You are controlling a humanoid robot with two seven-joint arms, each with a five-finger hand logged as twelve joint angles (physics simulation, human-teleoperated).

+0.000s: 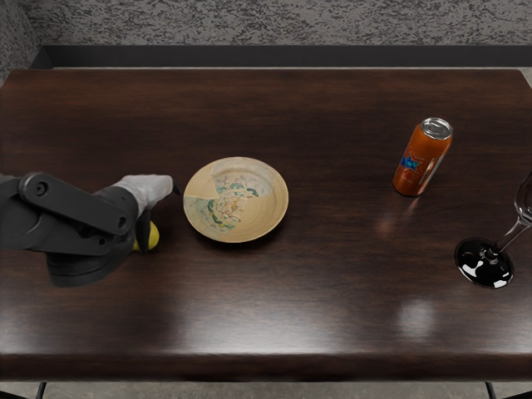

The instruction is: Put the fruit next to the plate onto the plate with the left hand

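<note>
The left hand (146,191) sits near the table's (291,320) left edge, grip impossible to tell, half covering a small yellow fruit (151,237) just beside the round glazed plate (280,199). Open glossy wood follows, then a metal can (421,158) and a wine glass (486,259) at the right edge.

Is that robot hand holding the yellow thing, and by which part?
It cannot be told. The left robot hand and its arm cover most of the yellow fruit, which peeks out beside the plate, so any grip is hidden.
</note>
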